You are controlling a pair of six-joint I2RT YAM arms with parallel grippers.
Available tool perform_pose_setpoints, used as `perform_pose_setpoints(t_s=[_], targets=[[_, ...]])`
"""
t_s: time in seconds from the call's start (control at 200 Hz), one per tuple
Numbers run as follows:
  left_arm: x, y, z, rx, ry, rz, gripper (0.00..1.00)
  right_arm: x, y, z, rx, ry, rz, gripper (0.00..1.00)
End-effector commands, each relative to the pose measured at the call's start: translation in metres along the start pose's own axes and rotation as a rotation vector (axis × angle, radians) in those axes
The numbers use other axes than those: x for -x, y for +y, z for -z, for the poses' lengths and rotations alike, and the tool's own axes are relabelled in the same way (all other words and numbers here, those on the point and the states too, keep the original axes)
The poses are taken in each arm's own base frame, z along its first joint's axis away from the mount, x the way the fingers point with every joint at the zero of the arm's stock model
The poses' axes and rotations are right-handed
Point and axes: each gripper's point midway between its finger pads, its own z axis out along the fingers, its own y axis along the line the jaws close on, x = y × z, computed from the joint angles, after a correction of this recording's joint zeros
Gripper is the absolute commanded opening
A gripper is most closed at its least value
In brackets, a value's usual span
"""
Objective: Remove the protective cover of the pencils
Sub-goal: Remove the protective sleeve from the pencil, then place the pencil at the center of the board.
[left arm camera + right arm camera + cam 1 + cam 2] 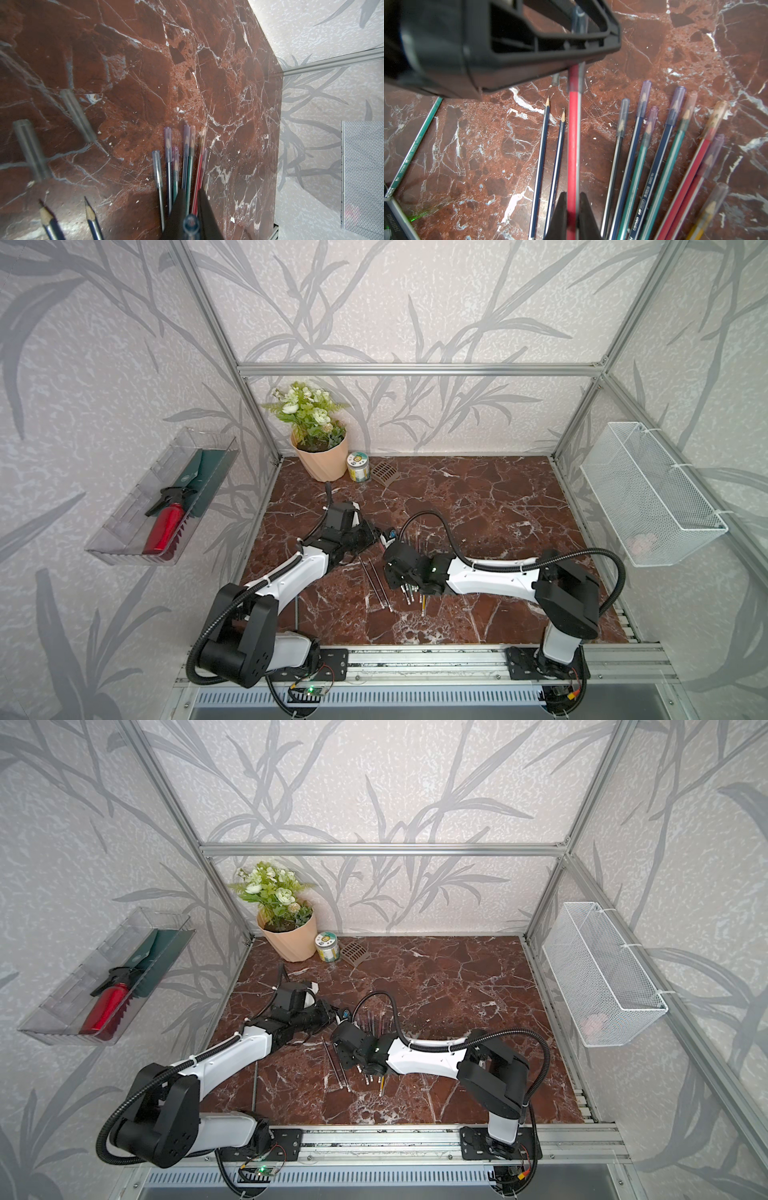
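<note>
Above marble tabletop [498, 510], right gripper [572, 195] clamps a red pencil [573, 135]; left gripper [191, 192] pinches its cap [190, 223] (clear plastic).

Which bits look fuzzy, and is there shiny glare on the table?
Left wrist view: two grey caps look smeared and out of focus, the capped pencils are sharp. Right wrist view: the red pencil near the lens is soft. In a top view: a pale sheen on the table near its front edge.

Grey leaf-patterned wallpaper [374, 302], aluminium frame [415, 369], red-brown marble tabletop [498, 510], potted flowers [309, 414] in the corner
</note>
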Motion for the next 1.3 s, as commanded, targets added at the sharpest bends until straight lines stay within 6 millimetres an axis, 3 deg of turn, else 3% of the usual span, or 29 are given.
perform_pose_setpoints(t_s=[0.0,0.445,0.825,1.11,1.3], targets=[[0.036,0.005,0.011,0.062,-0.138,-0.029,0.00,-0.008,0.012,0.019,0.018,0.004,0.042,0.00],[0.052,0.049,0.024,0.203,-0.203,0.067,0.00,-0.028,0.022,0.002,0.029,0.059,0.036,0.00],[0.058,0.079,0.026,0.242,-0.195,0.182,0.00,-0.033,0.036,0.004,0.049,0.055,0.053,0.00],[0.061,0.073,0.025,0.234,-0.176,0.163,0.00,-0.038,0.015,-0.007,-0.047,0.064,0.015,0.00],[0.055,0.100,0.029,0.427,-0.103,0.173,0.00,-0.046,0.001,-0.022,-0.066,0.112,-0.064,0.00]])
